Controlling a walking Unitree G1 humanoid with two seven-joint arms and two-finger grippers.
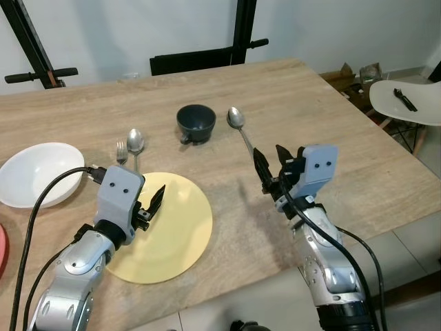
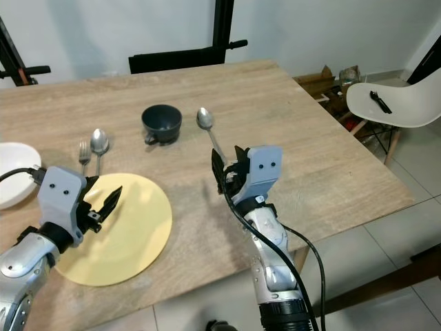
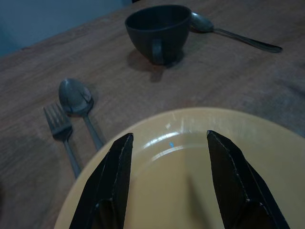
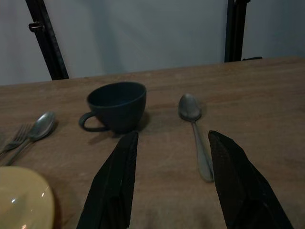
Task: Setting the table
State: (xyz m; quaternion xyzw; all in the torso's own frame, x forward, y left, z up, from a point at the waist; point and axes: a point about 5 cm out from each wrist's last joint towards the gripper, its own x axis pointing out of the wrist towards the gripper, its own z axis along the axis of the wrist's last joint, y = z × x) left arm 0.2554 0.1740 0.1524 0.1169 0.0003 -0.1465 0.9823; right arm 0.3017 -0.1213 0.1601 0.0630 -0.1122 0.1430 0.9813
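**My Jaws Hovering Over a Half-Laid Tabletop**

I am looking down at a wooden tabletop [image 1: 331, 117], both arms reaching forward. My left gripper [image 1: 153, 202] is hanging over the yellow plate [image 1: 176, 234], its jaws parted and holding nothing; in my left wrist view the two black fingers [image 3: 112, 183] are framing the plate's far rim. My right gripper [image 1: 270, 169] is poised above bare wood at about three o'clock from the plate, jaws likewise spread and empty, pointing toward a long spoon [image 1: 238, 125] whose handle end is lying just ahead of the fingertips. A dark cup [image 1: 196, 123] is sitting at roughly twelve o'clock from the plate, with the long spoon just beside it at its three o'clock. A fork [image 1: 121, 152] and a second spoon [image 1: 135, 143] are lying side by side at about eleven o'clock from the plate, near its rim. A white bowl [image 1: 36, 174] is resting at the plate's nine-to-ten o'clock, well apart. A white chair [image 1: 406, 103] is standing beyond the tabletop's right edge.
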